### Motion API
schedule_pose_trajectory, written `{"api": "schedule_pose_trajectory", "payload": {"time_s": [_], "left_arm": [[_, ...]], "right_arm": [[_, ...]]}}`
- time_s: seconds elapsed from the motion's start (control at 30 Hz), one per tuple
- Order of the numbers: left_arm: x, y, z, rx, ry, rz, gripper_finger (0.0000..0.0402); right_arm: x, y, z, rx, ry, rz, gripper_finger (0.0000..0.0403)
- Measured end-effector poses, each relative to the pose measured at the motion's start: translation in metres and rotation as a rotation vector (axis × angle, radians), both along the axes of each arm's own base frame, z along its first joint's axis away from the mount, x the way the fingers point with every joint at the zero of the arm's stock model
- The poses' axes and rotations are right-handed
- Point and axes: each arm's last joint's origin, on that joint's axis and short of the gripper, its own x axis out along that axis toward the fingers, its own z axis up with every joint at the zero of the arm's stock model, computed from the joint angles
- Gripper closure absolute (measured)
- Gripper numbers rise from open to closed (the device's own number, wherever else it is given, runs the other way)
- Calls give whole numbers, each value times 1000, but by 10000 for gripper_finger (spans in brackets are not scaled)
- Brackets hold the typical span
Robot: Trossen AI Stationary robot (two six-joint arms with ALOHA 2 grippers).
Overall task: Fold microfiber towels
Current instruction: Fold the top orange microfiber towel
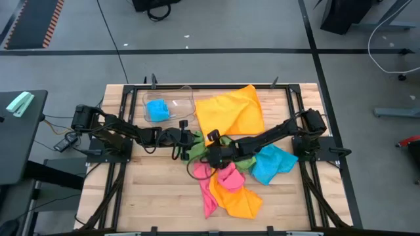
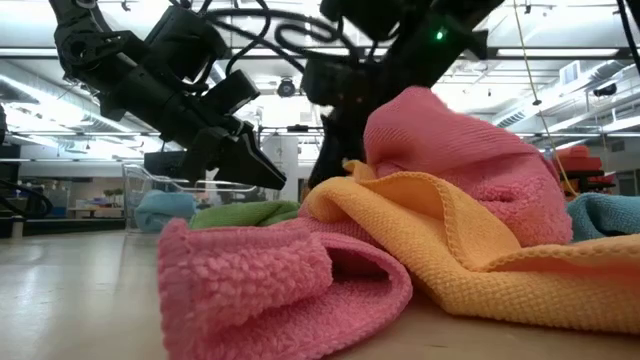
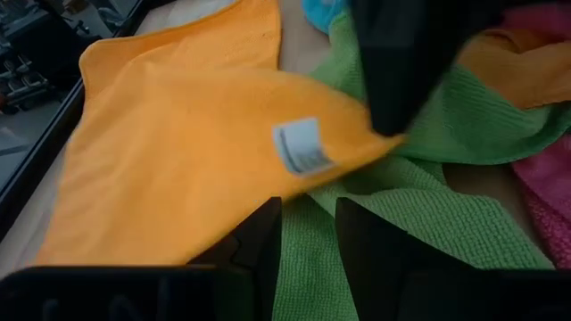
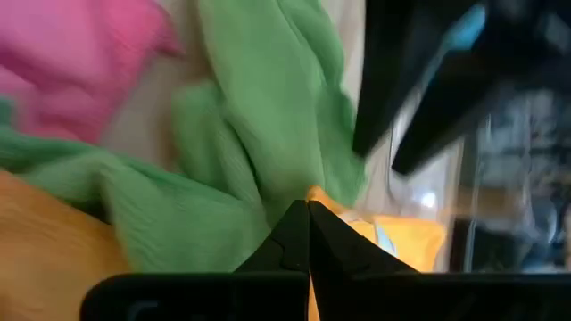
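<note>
An orange towel point(image 1: 230, 111) lies spread at the table's far middle, a white label point(image 3: 302, 147) near its close corner. My right gripper point(image 1: 210, 143) reaches in from the right and is shut on that corner. A green towel point(image 1: 197, 147) lies crumpled just in front of it, partly under both arms. My left gripper point(image 1: 189, 139) comes from the left, and its fingers point(image 3: 268, 241) stand a little apart with nothing between them. Pink point(image 1: 216, 180), orange point(image 1: 239, 196) and blue point(image 1: 272, 164) towels are heaped nearer the front. My left gripper has nothing between its two fingers, which slant down from the table's left. The green towel lies slack on the table and under the orange one. My right gripper pinches the orange towel's labelled corner point(image 3: 385, 144) between its shut fingertips point(image 4: 309, 214), slanting down from the right. The corner is raised a little over the green towel. The rest of that towel rests on the table.
A clear plastic bin point(image 1: 189, 98) with a blue towel point(image 1: 157, 109) in it stands at the far left, close behind my left arm. The low view is filled by the pink point(image 2: 240, 280) and orange point(image 2: 450, 240) heap. Bare wood point(image 1: 144, 190) shows at the front left.
</note>
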Motion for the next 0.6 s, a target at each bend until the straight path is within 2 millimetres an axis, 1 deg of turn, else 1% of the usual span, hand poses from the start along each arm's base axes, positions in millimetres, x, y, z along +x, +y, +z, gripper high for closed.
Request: {"api": "schedule_pose_trajectory", "payload": {"time_s": [0.17, 0.3, 0.37, 0.5, 0.6], "left_arm": [[-1, 4, -2, -1, 18, 14, 291], [-2, 5, -3, -5, 30, 21, 290], [-2, 5, -3, -6, 29, 21, 290], [-2, 4, -3, -7, 32, 20, 292], [-2, 4, -3, -22, 29, 28, 294]], "right_arm": [[-5, 6, 16, -50, 49, 90, 400], [-11, 7, 43, -4, -39, 83, 401], [-14, 7, 52, 46, -72, 75, 401], [-19, 6, 60, 96, -88, 38, 402], [-22, 5, 59, 115, -73, 15, 402]]}}
